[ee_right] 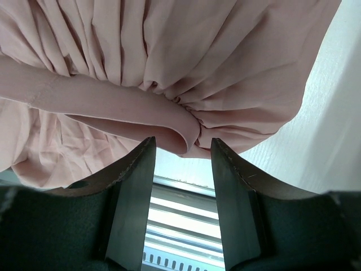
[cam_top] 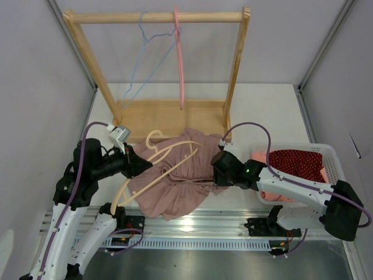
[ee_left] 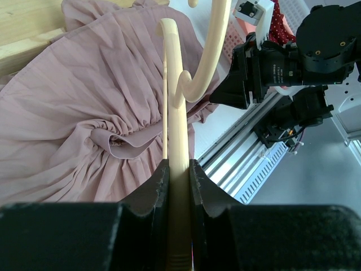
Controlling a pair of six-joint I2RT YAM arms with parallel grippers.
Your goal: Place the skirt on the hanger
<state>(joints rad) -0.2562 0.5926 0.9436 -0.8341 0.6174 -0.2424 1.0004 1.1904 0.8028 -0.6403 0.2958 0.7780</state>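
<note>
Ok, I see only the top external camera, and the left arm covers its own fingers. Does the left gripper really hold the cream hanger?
Observer: Yes. In the left wrist view the left gripper is shut on the cream hanger, with both jaws pressed against its straight arm.
Operator: And the right gripper, has it taken the skirt?
Observer: Not yet. In the right wrist view the right gripper is open. The folded end of the pink skirt's waistband sits just between the jaw tips and is not pinched.
</note>
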